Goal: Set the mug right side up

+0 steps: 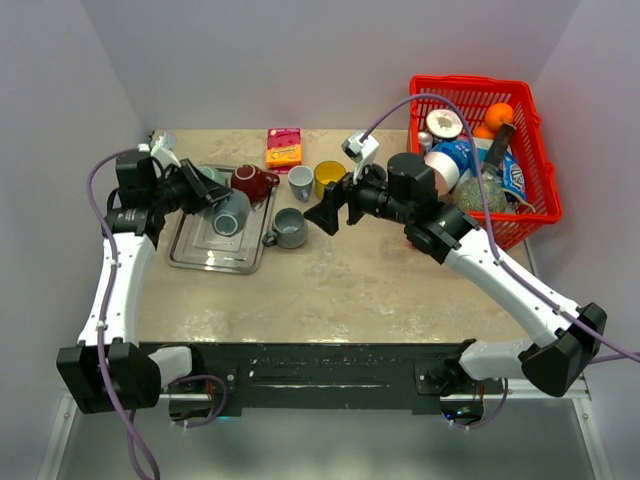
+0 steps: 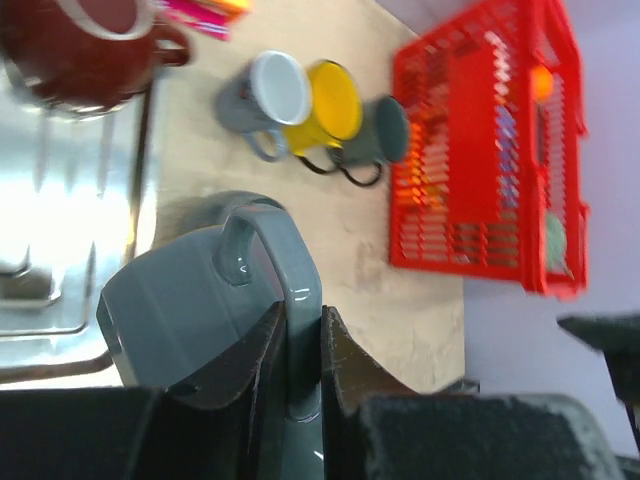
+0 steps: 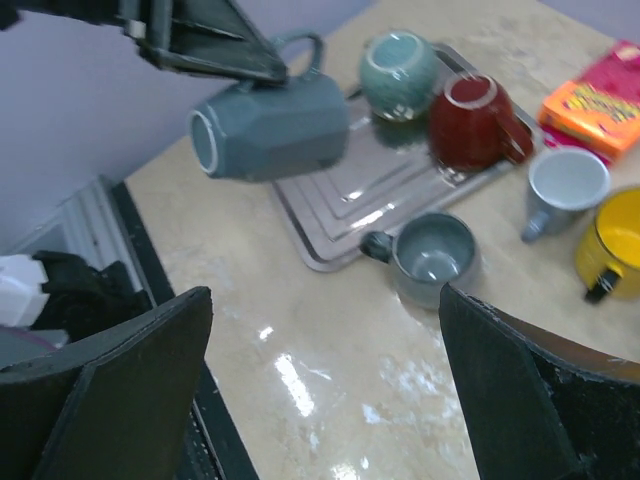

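My left gripper [image 1: 207, 192] is shut on the handle of a grey-blue faceted mug [image 1: 229, 216] and holds it in the air above the metal tray [image 1: 215, 252]. In the left wrist view both fingers [image 2: 345, 350] pinch the handle of the mug [image 2: 185, 310]. In the right wrist view the mug [image 3: 270, 125] lies on its side, with its base pointing left. My right gripper [image 1: 326, 214] is open and empty over the bare table right of the tray, and it also shows in the right wrist view [image 3: 325, 292].
A teal mug [image 3: 398, 62] stands upside down on the tray [image 3: 350, 190], next to a tilted red mug [image 3: 470, 120]. An upright grey mug [image 3: 432, 255], a white-lined mug [image 3: 565, 180] and a yellow mug [image 3: 610, 245] stand beside it. An orange box [image 1: 284, 150] lies behind. A red basket [image 1: 480, 90] sits at the far right.
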Motion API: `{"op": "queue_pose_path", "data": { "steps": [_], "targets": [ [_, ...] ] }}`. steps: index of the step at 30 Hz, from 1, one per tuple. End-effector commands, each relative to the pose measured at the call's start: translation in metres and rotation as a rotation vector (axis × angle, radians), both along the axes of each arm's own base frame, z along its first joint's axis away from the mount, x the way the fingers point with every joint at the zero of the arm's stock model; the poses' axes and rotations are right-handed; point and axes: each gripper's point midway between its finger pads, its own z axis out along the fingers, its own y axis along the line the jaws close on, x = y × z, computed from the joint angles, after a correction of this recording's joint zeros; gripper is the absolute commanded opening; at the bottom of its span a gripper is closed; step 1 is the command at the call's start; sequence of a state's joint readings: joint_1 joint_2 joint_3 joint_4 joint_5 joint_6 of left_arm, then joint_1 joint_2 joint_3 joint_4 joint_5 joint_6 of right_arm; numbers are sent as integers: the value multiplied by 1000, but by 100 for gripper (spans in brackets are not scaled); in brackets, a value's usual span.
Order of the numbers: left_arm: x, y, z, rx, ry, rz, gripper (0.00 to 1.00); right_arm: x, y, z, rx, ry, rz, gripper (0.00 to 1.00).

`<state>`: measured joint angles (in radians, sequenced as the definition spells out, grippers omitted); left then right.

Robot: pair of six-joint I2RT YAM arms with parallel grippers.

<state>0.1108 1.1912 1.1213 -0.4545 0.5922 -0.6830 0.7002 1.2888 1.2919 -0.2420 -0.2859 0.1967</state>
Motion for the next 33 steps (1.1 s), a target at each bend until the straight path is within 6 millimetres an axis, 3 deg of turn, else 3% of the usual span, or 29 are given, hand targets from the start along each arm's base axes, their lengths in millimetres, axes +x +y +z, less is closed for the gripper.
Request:
{"op": "queue_pose_path", "data": {
  "steps": [1,4,8,14,22,27,33],
  "targets": [
    [-38,-51,91,-12,-366,-339,0,-27,27,66,142,-186,254,99],
    [-66,-71,111,-36,-477,-478,0,-36,36,81,183,-237,344,99],
    [-121,-93,149,-56,-696,-690,0,-46,41,88,203,-261,425,99],
    [-179,-103,176,-72,-874,-902,0,-69,39,111,237,-360,544,99],
    [-203,-111,175,-69,-909,-1011,0,-88,31,151,275,-490,608,99],
    [-205,-113,170,-80,-895,-1032,0,-107,35,154,290,-490,754,95],
    [-202,-114,166,-85,-880,-1032,0,-112,49,139,255,-410,833,79]
  ]
}}
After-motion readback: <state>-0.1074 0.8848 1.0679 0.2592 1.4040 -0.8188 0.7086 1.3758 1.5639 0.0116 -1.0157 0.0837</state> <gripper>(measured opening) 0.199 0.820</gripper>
